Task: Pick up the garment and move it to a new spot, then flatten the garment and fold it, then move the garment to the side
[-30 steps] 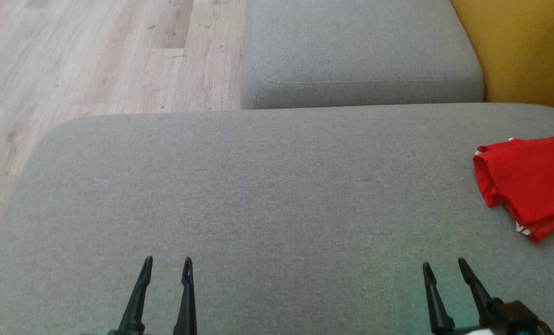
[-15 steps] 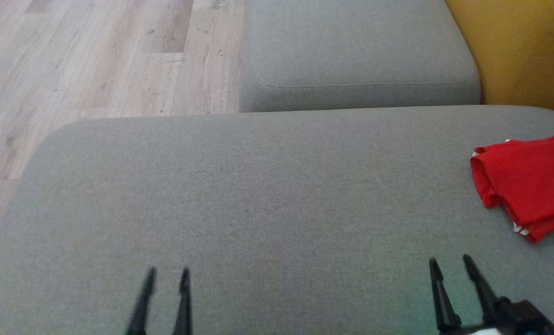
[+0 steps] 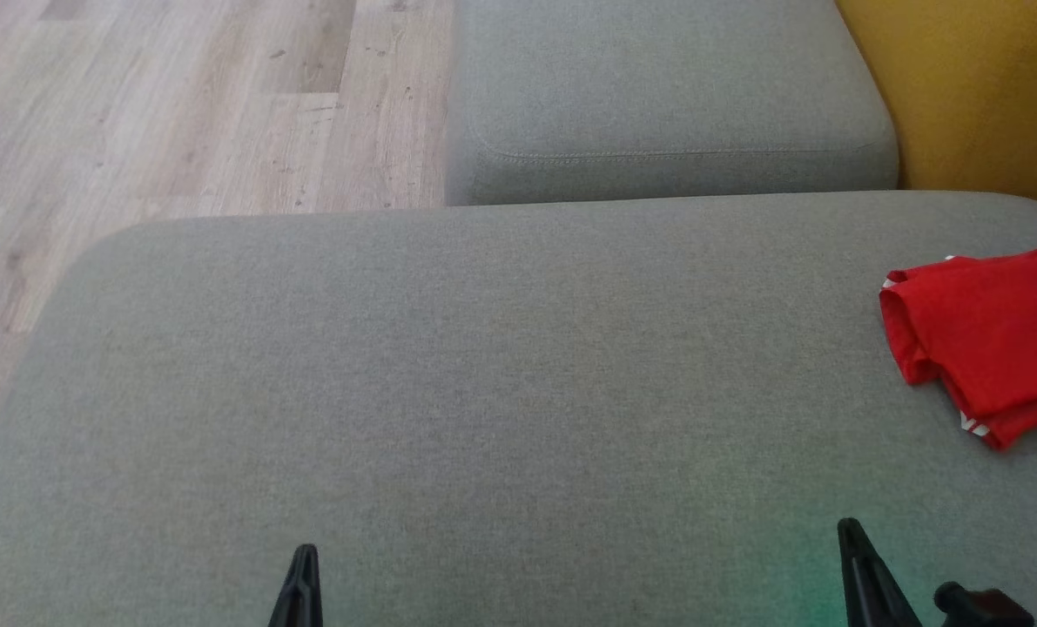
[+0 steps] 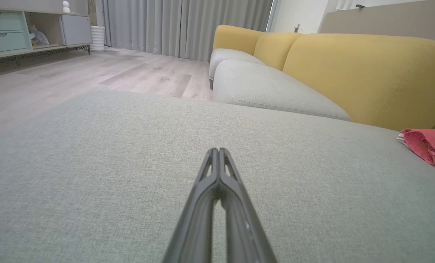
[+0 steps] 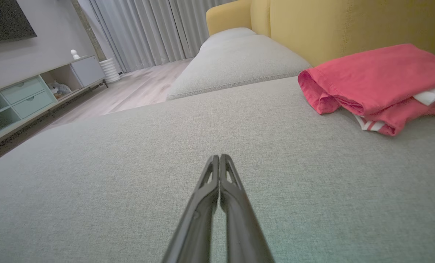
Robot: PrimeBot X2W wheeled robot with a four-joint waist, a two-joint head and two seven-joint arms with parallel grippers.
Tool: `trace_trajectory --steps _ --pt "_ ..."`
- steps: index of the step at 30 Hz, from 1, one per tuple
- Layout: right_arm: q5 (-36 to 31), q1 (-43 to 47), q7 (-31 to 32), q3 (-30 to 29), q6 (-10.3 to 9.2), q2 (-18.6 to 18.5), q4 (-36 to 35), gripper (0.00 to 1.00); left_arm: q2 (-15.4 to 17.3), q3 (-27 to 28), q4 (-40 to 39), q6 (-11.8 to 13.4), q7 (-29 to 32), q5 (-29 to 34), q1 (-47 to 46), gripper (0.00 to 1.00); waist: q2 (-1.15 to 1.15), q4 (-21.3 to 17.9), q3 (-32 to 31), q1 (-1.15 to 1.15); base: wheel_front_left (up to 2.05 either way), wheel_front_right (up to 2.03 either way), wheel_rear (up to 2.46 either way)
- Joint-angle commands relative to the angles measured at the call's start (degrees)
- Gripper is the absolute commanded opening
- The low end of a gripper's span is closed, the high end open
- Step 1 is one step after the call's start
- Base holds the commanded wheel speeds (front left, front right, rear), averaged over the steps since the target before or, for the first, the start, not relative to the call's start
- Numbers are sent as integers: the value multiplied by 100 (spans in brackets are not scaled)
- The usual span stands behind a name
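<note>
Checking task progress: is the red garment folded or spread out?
Folded: the red garment lies doubled in layers on the grey cushion, a rolled edge showing.

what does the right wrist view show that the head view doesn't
Right wrist view adds the room beyond: curtains, a drawer cabinet and a dark screen on the wall. Head view adds the left gripper, shut, at lower left. Both show the right gripper, shut and holding nothing, the red garment lying apart from it on the grey cushion, the yellow backrest and the wood floor.
</note>
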Motion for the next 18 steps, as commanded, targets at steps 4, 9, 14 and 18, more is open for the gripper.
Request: trace_trajectory --steps 4,9,14,18 --pt "414 -315 84 -24 5 -61 -163 0 42 108 -116 -61 57 -402 -326 0 0 -12 21 0 0 0 0" --pt "706 -379 137 -35 6 -74 -158 0 56 146 -81 -94 108 -693 -399 0 0 -22 40 0 0 0 0" --pt "1070 -459 205 -51 8 -89 -152 0 71 195 -40 -135 174 -1055 -488 0 0 -36 64 0 0 0 0" --pt "1357 -522 260 -66 9 -99 -147 0 83 236 -9 -166 227 -1341 -558 0 0 -46 83 0 0 0 0"
